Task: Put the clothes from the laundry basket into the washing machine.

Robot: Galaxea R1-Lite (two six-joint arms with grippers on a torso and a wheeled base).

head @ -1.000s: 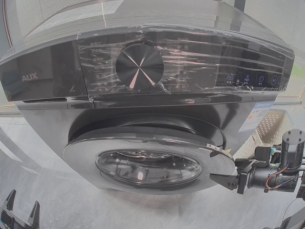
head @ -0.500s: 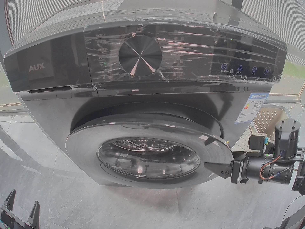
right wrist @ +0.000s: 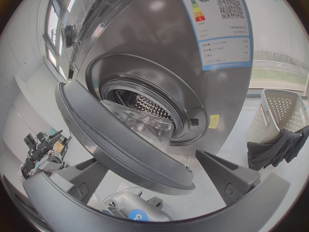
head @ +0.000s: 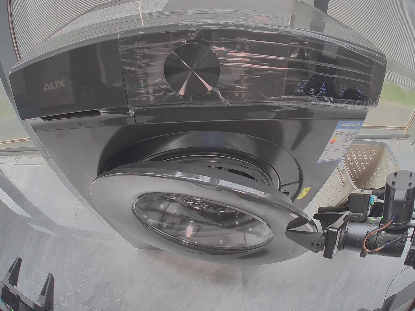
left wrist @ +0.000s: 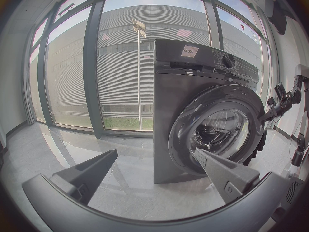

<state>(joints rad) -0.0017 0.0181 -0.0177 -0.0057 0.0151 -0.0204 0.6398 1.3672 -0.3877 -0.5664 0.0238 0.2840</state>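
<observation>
The right gripper (head: 304, 234), fingers spread, is straddling the ajar door's (head: 173, 186) rim at 4 o'clock; best swinging it along the hinge arc. Clothes (right wrist: 280, 145) are draping over the laundry basket (head: 371, 165) at 3 o'clock, beside the washing machine (head: 86, 143).

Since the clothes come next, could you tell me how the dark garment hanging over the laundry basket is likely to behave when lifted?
The dark garment will probably be floppy: it droops in folds over the laundry basket rim. It seems thin, so likely light, and may snag on that rim.
</observation>
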